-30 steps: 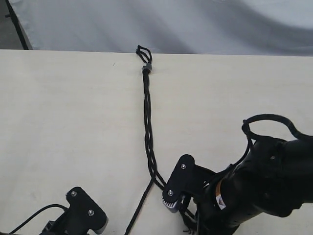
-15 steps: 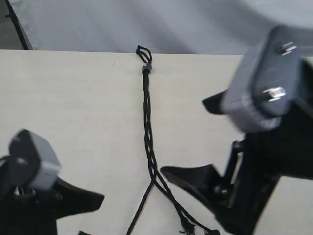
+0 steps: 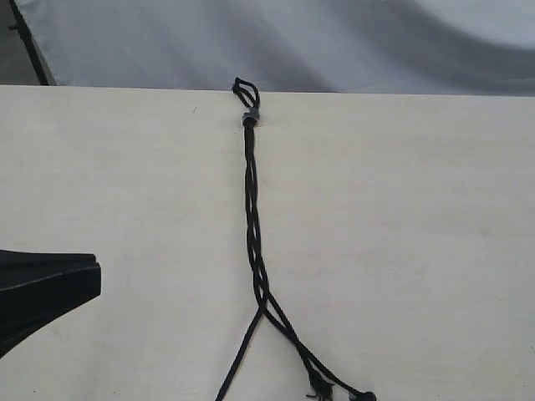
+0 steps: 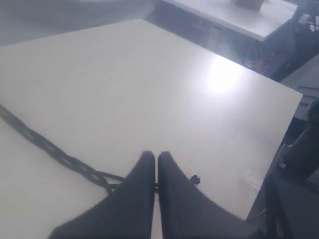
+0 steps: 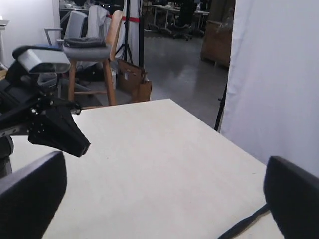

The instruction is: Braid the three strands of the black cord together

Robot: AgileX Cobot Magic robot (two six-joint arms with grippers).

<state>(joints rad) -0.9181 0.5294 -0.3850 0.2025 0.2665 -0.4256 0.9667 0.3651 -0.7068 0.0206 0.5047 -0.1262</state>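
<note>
The black cord (image 3: 253, 225) lies lengthwise on the pale table (image 3: 401, 234), its loops (image 3: 245, 86) and grey band (image 3: 250, 118) at the far edge. It is plaited down to a fork, where the three strands part: one (image 3: 241, 355) runs left, two end in knotted tips (image 3: 319, 391). My left gripper (image 3: 88, 280) hangs shut at the left, apart from the cord. In the left wrist view the left gripper (image 4: 157, 157) is shut with nothing held, the cord (image 4: 50, 149) and a tip (image 4: 195, 179) showing beyond it. My right gripper (image 5: 167, 164) is open and empty.
A pale curtain (image 3: 276, 42) hangs behind the table's far edge. The right wrist view shows the left arm (image 5: 50, 124) over the table, a wooden chair (image 5: 92, 55) and boxes on the floor beyond, and a black line (image 5: 244, 224) by the right finger (image 5: 294, 194).
The right gripper let go of the strand ends, opened wide and left the exterior view. The left gripper lifted, opened and shut again. The strands lie loose.
</note>
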